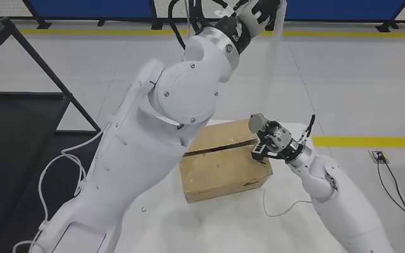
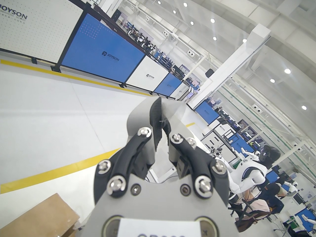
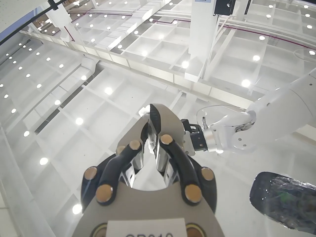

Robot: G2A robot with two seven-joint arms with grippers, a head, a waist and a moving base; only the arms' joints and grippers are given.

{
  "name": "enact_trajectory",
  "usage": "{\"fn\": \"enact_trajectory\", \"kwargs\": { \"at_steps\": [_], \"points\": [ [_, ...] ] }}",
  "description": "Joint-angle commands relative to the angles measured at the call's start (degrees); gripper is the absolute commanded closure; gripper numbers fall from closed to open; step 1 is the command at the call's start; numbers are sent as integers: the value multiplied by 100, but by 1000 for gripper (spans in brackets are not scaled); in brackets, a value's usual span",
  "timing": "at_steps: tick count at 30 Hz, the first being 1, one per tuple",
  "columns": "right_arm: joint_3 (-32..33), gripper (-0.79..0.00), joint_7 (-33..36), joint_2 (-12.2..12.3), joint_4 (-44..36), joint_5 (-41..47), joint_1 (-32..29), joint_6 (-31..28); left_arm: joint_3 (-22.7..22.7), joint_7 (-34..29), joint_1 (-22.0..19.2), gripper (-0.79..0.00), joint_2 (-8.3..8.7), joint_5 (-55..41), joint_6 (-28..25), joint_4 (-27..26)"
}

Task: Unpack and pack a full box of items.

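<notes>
The cardboard box sits in the middle of the white table, turned slightly askew. Its top flaps are down, with a dark seam running across them from left to right. The left wrist view catches one corner of the box.

The right gripper is at the box's far right corner, pointing upward, and its wrist view faces the ceiling. Its fingers are pressed together. Whether the gripper touches the cardboard cannot be told.

The left gripper is held high and well beyond the box's far side. Its dark pads meet at the tips, and it points out across the hall floor.

A thin cable loops on the table to the right of the box. A yellow floor line runs further right, blue panels stand at the far side, and a black frame is on the left.
</notes>
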Motion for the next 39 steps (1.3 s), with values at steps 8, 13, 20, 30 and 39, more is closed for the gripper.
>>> {"fn": "enact_trajectory", "kwargs": {
  "at_steps": [8, 13, 20, 30, 39],
  "points": [
    [580, 0, -1059, 169, 57, 201, 23, 1479, -497, -370, 420, 0, 105, 272, 107, -470],
    [677, 0, -2699, 334, 265, 1041, 451, 2046, -922, -860, 938, 0, 248, 561, 222, -1081],
    [628, 0, -4168, 510, 164, 2143, 742, 2046, -1574, -1389, 1773, 0, 434, 888, 347, -1984],
    [628, 0, -4168, 510, 164, 2143, 742, 2046, -1919, -1613, 2171, 0, 518, 1006, 372, -2343],
    [468, 0, -4351, 515, -81, 2078, 693, 1830, -1931, -1557, 2228, 0, 519, 997, 336, -2350]
  ]
}}
